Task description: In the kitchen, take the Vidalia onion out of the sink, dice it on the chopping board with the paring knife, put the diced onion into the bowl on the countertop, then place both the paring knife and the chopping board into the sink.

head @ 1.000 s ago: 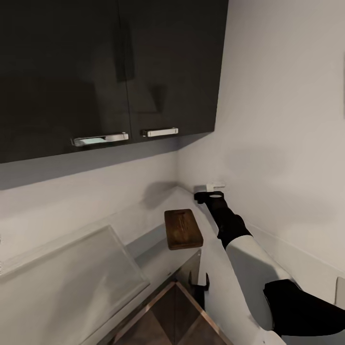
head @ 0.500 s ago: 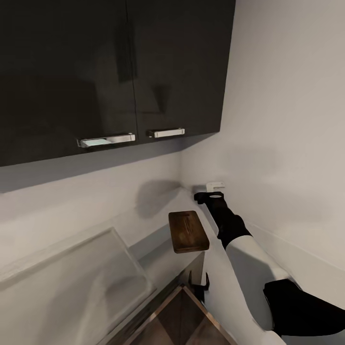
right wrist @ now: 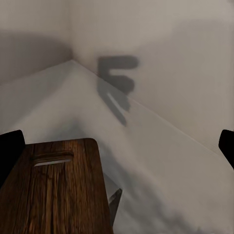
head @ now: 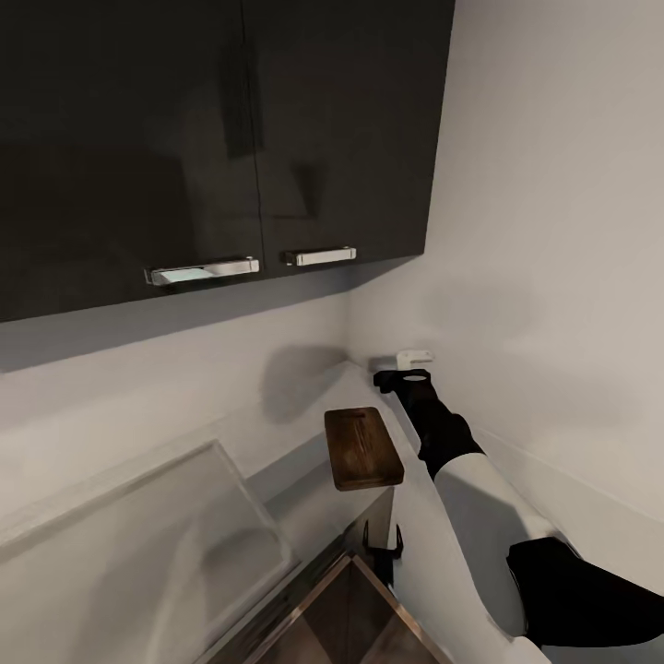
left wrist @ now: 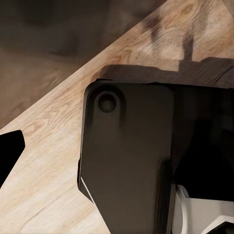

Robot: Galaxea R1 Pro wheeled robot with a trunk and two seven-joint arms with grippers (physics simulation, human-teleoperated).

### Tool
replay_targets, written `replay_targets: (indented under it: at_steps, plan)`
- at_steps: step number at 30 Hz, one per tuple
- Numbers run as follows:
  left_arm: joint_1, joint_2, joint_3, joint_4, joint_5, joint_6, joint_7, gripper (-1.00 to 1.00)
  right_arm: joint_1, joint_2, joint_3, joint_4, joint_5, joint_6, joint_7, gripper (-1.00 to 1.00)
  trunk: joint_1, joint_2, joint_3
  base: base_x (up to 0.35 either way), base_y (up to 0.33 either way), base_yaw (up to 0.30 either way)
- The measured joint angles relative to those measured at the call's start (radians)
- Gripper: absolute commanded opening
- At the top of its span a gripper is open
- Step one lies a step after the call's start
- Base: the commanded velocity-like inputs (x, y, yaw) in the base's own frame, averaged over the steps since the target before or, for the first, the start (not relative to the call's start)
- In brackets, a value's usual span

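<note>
the chopping board [head: 363, 448] lies on the pale table [head: 304, 415] by the corner wall, near side overhanging the edge. the right hand [right wrist: 117, 146] hovers just past it, fingers wide apart, holding nothing. left hand: cannot tell. likely fetching the board; next, descend and grip its edge.

The chopping board [right wrist: 53, 187] runs off the right wrist picture's edge at its near end; beside it, each dark fingertip [right wrist: 10, 146] shows only in part
</note>
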Motion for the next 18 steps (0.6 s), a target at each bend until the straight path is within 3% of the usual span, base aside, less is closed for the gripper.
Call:
replay_targets:
  at_steps: [18]
  plan:
    - [0.000, 0.000, 0.000, 0.015, 0.000, 0.000, -0.001, 1.00, 0.000, 0.000, 0.001, 0.006, 0.001, 0.000, 0.000, 1.00, 0.000, 0.000, 0.000, 0.000, 0.000, 0.000]
